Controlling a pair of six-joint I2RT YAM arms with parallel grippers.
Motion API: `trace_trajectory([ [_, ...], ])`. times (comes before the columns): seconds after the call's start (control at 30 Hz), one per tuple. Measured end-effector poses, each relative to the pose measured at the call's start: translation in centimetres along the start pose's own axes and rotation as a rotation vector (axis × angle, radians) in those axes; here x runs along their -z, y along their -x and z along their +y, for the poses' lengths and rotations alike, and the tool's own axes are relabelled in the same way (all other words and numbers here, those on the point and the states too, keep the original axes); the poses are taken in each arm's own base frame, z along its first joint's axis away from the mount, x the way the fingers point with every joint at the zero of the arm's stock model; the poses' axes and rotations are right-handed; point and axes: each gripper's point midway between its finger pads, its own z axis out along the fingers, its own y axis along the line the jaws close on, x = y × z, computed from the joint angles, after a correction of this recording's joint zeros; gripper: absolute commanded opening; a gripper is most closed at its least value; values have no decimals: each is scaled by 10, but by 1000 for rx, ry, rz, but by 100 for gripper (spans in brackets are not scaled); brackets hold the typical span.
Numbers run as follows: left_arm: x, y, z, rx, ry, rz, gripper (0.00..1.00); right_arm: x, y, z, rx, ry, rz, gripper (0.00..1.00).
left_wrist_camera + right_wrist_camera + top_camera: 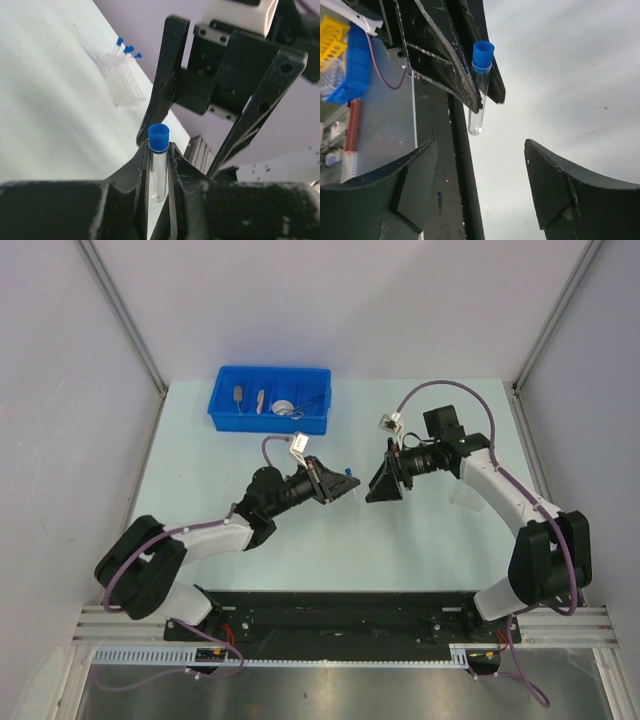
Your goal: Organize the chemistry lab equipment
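Observation:
My left gripper (343, 483) is shut on a clear tube with a blue cap (159, 165), held in the air over the table's middle; the cap (347, 472) sticks out past the fingertips. My right gripper (381, 486) is open and empty, facing the left one a short gap away, with the tube (478, 102) just beyond its jaws. The clear plastic tube rack (121, 80) stands on the table with four blue-capped tubes (128, 49) in it. Two tan wooden-handled tools (239, 394), the white round dish (284, 408) and the silver wire tongs (311, 406) lie in the bin.
The large blue divided bin (225, 412) sits at the back left of the pale green table. Grey walls with metal posts close in the left, back and right. The rack shows faintly under the right forearm (463, 502).

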Motion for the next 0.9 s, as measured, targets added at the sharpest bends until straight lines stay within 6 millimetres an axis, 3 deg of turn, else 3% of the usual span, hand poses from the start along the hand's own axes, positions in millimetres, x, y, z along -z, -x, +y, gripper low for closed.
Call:
trace_trajectory([
  [0.13,17,-15,-6,-165,-16,120,11,12,-2,13,83,-7,6,75],
  [0.33,40,-48,2,-304,-36,315,12,11,2,27,105,25,29,71],
  [0.47,49,-60,6,-335,-43,382,12,-1,7,35,69,71,45,61],
  [0.83,52,-70,-3,-347,-87,426,13,-38,-9,41,-44,115,137,47],
  [0.9,52,-71,-4,-346,-91,428,13,-40,-10,39,-53,106,145,38],
])
